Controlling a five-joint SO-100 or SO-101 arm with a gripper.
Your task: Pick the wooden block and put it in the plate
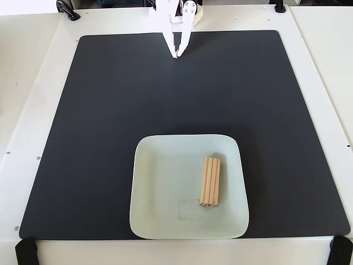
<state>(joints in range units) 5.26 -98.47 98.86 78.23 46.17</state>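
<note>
A: Fixed view. Where does the wooden block [210,181] lie?

B: Inside the plate [160,182], flat on its floor, right of the plate's middle. Long axis runs near to far in the view, close to parallel with the plate's right rim. Just left of its near end there is a faint smudge [186,208] on the plate.

A: And the end effector [177,54]?

B: At the far edge of the black mat [88,127], top centre of the view. Fingers pointing down at the mat, tips drawn together to a narrow point. Clenched, nothing between them.

A: Relation between the two?

B: Well apart. The block lies toward the near edge of the desk [33,83] from the end effector, and slightly right. Bare mat between them. Only one arm here, so no choice of which.

A: Judgement on the task?

B: Block rests in the plate, free of the fingers. Placement looks done. I would read this as the arm parked clear.

A: If a regrasp were wanted?

B: The reach would go toward the near edge and a little right, with the fingers closing across the block's short width.
</note>
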